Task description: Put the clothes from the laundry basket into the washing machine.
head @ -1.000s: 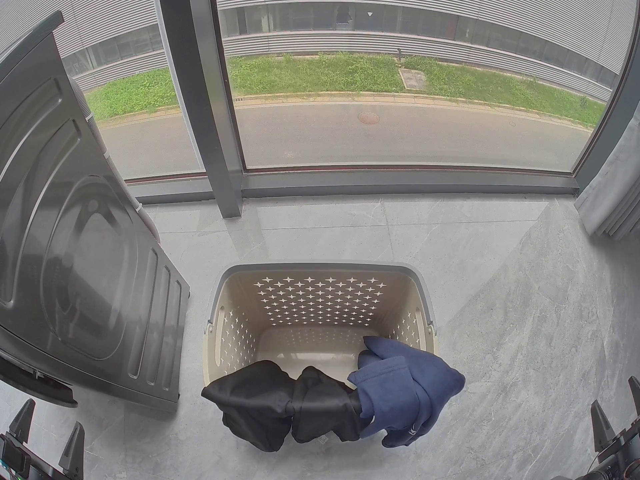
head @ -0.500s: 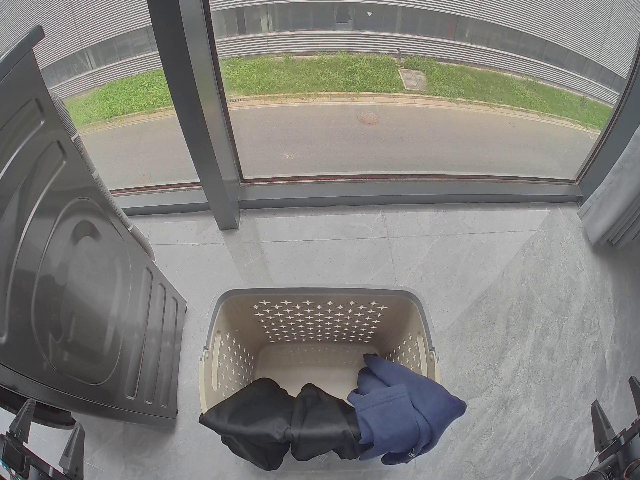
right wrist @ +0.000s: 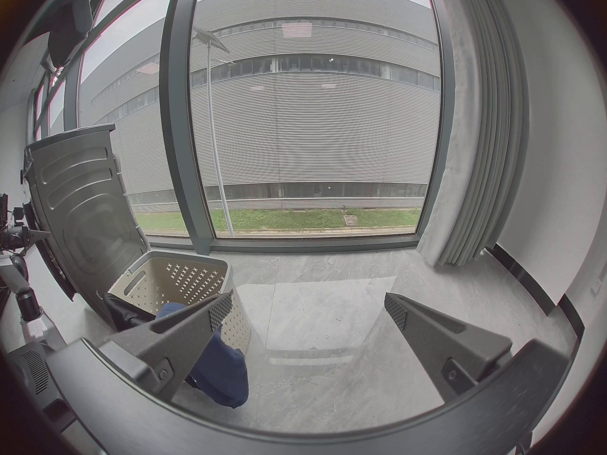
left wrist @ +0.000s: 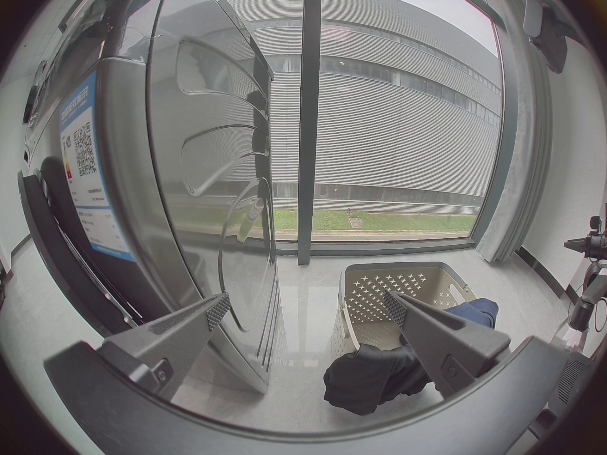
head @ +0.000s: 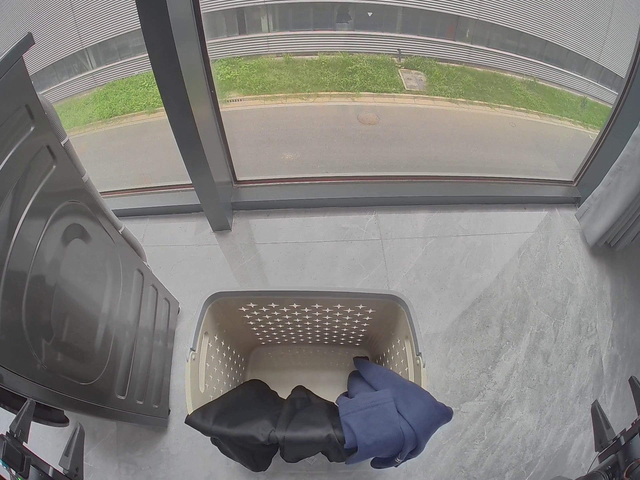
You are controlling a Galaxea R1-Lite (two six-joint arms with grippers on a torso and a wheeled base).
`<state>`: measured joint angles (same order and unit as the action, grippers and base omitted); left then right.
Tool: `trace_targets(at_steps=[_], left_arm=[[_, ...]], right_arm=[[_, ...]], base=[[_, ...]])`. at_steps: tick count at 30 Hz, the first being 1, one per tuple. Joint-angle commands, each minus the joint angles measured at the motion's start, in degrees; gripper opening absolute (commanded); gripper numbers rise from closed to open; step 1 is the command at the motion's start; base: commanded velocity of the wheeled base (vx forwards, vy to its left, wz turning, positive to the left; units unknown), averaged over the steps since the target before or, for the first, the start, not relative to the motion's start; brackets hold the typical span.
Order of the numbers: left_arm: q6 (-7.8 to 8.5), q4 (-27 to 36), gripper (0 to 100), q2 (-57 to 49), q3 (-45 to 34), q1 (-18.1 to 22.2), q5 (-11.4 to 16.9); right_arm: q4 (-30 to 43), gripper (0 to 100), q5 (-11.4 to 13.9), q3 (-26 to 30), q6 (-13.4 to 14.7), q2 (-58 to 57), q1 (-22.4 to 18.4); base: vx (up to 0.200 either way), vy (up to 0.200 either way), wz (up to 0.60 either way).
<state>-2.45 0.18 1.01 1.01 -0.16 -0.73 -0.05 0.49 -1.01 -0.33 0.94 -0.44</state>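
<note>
Your black garment (head: 257, 421) and, seemingly, blue sweatshirt (head: 390, 415) drape the near rim of the beige perforated basket (head: 307, 318); left gripper (left wrist: 303, 304), right gripper (right wrist: 310, 301) jaws apart.

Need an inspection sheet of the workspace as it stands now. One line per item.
Surface: grey tiled floor, bare around the basket.
Job's things: laundry basket on the floor; black garment and blue garment draped over its near rim; washing machine to the robot's left, side panel toward the basket.
Clutter: nothing seen.
Grippers: left gripper open and empty; right gripper open and empty, both low and short of the basket.
Cables: nothing seen.
Surroundings: large window behind the basket, grey curtain on the right.
</note>
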Motion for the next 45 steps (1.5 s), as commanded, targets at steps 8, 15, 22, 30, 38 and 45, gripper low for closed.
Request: trace_targets(at_steps=[8, 15, 22, 30, 38, 45], left_arm=[[-0.01, 0.0, 100, -0.6, -0.8, 0.0, -0.1], [-0.01, 0.0, 100, -0.6, -0.8, 0.0, -0.1], [-0.01, 0.0, 100, -0.6, -0.8, 0.0, -0.1], [-0.01, 0.0, 100, -0.6, -0.8, 0.0, -0.1], [-0.01, 0.0, 100, -0.6, -0.8, 0.0, -0.1], [-0.01, 0.0, 100, -0.6, -0.8, 0.0, -0.1]], right_arm=[[0.0, 100, 0.0, 1.0, 0.1, -0.9, 0.0], [0.0, 100, 0.0, 1.0, 0.0, -0.9, 0.0], [0.0, 100, 0.0, 1.0, 0.0, -0.9, 0.0], [0.0, 100, 0.0, 1.0, 0.0, -0.9, 0.0], [0.0, 100, 0.0, 1.0, 0.0, -0.9, 0.0], [0.0, 100, 0.0, 1.0, 0.0, -0.9, 0.0]], base=[[0.050, 0.000, 0.00], [0.114, 0.000, 0.00], [0.057, 0.000, 0.00], [0.100, 0.000, 0.00], [0.050, 0.000, 0.00], [0.114, 0.000, 0.00]])
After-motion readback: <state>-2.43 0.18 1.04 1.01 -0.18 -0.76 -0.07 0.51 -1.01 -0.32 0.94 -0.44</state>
